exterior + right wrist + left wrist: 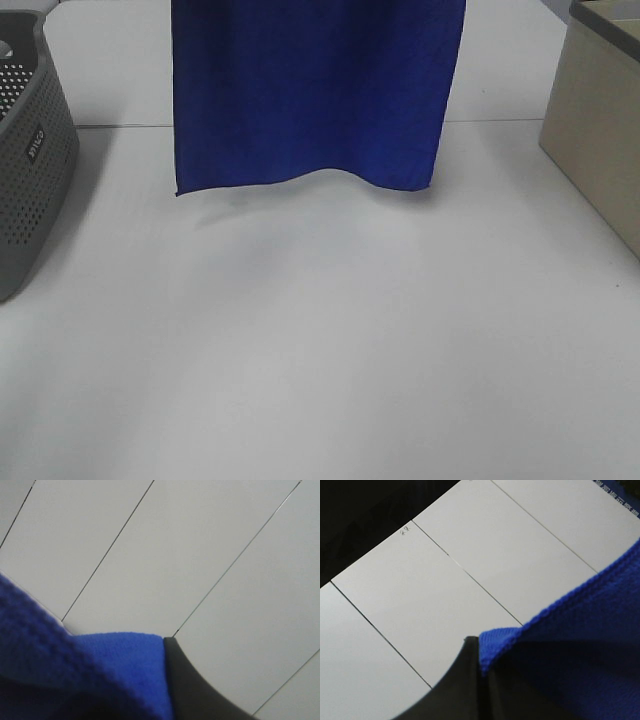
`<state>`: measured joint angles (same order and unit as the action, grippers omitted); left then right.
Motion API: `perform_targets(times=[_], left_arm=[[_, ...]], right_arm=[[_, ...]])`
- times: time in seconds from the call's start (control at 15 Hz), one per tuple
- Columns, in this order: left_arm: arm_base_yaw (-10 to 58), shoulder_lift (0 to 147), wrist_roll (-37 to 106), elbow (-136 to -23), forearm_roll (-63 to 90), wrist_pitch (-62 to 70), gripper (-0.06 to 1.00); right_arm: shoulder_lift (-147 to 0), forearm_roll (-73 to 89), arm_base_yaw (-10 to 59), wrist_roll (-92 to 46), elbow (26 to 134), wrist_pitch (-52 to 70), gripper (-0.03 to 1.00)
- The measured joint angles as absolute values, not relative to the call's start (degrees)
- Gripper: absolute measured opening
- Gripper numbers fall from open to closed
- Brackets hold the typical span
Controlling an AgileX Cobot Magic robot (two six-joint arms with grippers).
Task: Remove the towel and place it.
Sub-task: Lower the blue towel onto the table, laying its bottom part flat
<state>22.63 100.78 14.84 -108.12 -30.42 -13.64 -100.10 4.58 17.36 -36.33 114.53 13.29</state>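
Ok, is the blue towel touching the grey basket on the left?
Apart. In the exterior high view the towel hangs mid-frame, and a strip of bare white table shows between its left edge and the basket.

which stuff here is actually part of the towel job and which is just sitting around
Part of the job:
blue towel, hanging spread above the white table
left gripper and right gripper, each at a towel corner

Just lying about:
grey perforated basket, left edge
beige box, right edge
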Motion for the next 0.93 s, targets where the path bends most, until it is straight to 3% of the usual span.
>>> perform_targets(times=[0.47, 0.93], left_arm=[[20.34, 112.82, 14.84, -120.89, -30.54, -14.21, 0.00], [16.10, 128.86, 14.84, -141.41, -30.42, -16.33, 0.00]], right_arm=[[-108.52, 5.44, 17.36, -36.33, 116.02, -0.92, 0.02], [-121.87, 7.68, 17.36, -36.33, 134.42, -4.93, 0.02]])
